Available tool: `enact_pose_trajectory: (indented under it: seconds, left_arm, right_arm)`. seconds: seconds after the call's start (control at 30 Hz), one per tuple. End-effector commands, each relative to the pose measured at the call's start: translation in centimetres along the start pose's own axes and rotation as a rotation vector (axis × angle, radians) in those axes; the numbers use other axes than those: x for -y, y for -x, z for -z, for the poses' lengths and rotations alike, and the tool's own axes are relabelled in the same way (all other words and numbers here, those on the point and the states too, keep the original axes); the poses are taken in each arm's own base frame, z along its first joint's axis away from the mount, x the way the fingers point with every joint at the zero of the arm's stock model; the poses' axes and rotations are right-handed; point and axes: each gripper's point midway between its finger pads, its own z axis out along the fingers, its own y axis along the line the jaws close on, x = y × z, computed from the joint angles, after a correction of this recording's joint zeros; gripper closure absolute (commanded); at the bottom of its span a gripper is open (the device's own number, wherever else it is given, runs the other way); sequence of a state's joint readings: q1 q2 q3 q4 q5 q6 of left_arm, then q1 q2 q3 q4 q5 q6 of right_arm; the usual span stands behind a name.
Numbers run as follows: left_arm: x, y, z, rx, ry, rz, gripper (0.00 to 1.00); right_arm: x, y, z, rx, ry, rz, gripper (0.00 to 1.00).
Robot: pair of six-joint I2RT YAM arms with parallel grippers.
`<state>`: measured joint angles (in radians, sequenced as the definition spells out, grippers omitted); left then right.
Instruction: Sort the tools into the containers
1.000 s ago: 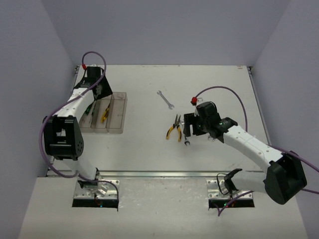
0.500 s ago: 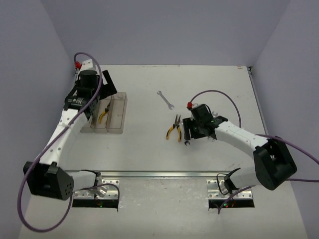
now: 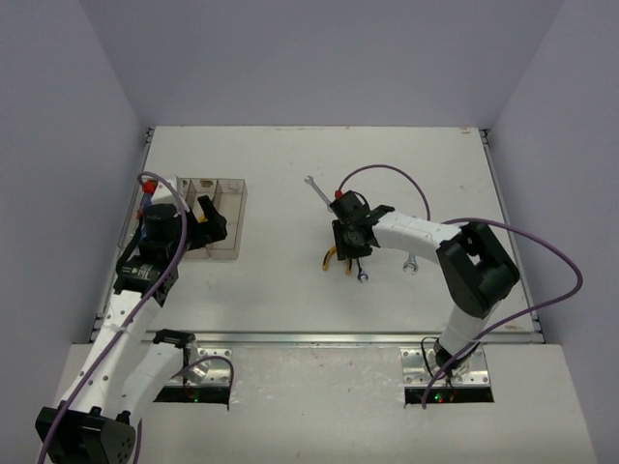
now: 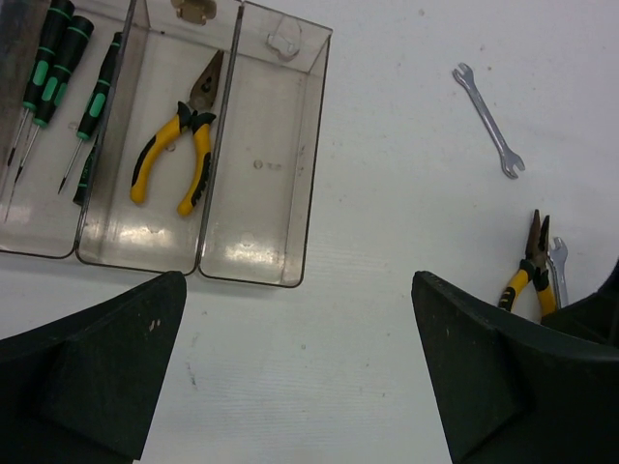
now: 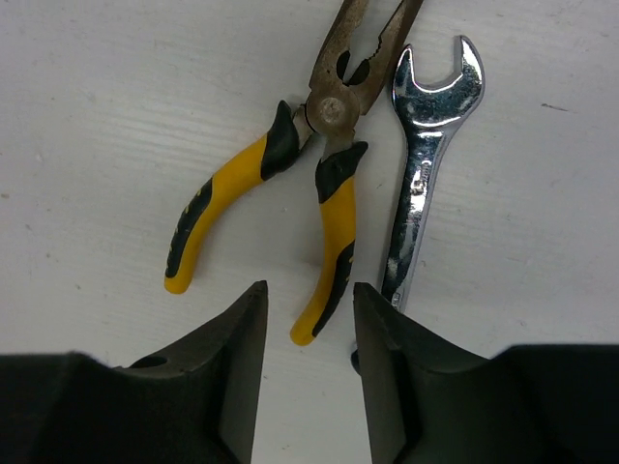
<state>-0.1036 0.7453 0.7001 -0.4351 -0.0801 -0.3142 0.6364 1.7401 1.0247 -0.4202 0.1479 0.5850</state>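
My left gripper [image 4: 300, 387] is wide open and empty, hovering just in front of the clear containers [image 4: 261, 193]. One bin holds yellow-handled pliers [image 4: 179, 159]; the bins to its left hold green/black screwdrivers [image 4: 48, 77]; the rightmost bin is empty. In the top view the left gripper [image 3: 208, 227] is at the containers [image 3: 232, 237]. My right gripper [image 5: 309, 290] points down over a second pair of yellow pliers [image 5: 334, 116] on the table. Its jaws are partly open, straddling the tip of one handle without touching it. A silver wrench [image 5: 426, 164] lies right beside them.
Another silver wrench [image 3: 321, 191] lies on the table behind the right gripper [image 3: 350, 242]. One more wrench [image 3: 410, 263] rests to its right, near the right arm's forearm. Walls enclose the table on three sides.
The left arm drew back from over the bins toward the near side and its gripper opened wide. The right gripper shifted left onto the pliers while its jaws narrowed.
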Motion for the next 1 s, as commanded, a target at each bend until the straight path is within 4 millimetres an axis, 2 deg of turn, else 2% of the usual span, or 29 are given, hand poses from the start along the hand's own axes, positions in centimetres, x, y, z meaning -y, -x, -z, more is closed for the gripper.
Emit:
enact_pose_trajectory:
  seconds: [0.0,0.13,0.3,0.47,0.57,0.6,0.63,0.67,0.7,0.8,0.97]
  left_arm:
    - [2.1,1.9,0.6,0.066,-0.109,-0.015,0.0]
    - [2.3,2.0,1.0,0.081,-0.125,-0.025,0.0]
    - [3.2,1.6,1.1,0.062,-0.177,-0.027,0.0]
    - [4.0,1.0,1.0,0.031,-0.225,-0.024,0.0]
    - [5.6,0.7,1.2,0.014,-0.313,-0.003,0.0]
    - [6.1,0.5,1.1,0.002,-0.34,0.021,0.0]
    - [6.6,0.3,1.3,-0.012,-0.372,0.02,0.0]
    - [7.6,-1.1,1.2,-0.063,-0.434,0.077,0.0]
    - [8.6,-2.1,1.1,-0.097,-0.492,0.119,0.0]
    - [11.5,-3.2,1.2,-0.126,-0.659,0.179,0.0]
    - [15.0,-4.9,0.9,-0.17,-0.778,0.227,0.0]
  right_arm:
    - [0.5,0.6,-0.9,-0.009,-0.095,-0.038,0.6]
    - [0.6,-0.8,-2.3,-0.065,-0.106,-0.037,0.7]
    - [0.8,-2.0,-3.3,-0.104,-0.125,-0.022,0.81]
    - [0.3,-1.5,-3.1,-0.1,-0.108,-0.012,1.0]
    - [-0.9,0.2,-1.7,-0.027,-0.063,0.008,1.0]
    - [-1.2,1.0,-0.7,0.008,-0.038,0.011,1.0]
    - [-1.4,1.0,-0.7,0.011,-0.025,0.011,1.0]
    - [-1.9,2.1,0.8,0.061,0.015,0.016,1.0]
    - [-2.2,2.5,1.3,0.084,0.039,0.026,1.0]
    - [-3.3,3.3,3.0,0.157,0.13,0.044,1.0]
    - [-4.0,3.7,5.3,0.232,0.218,0.066,1.0]
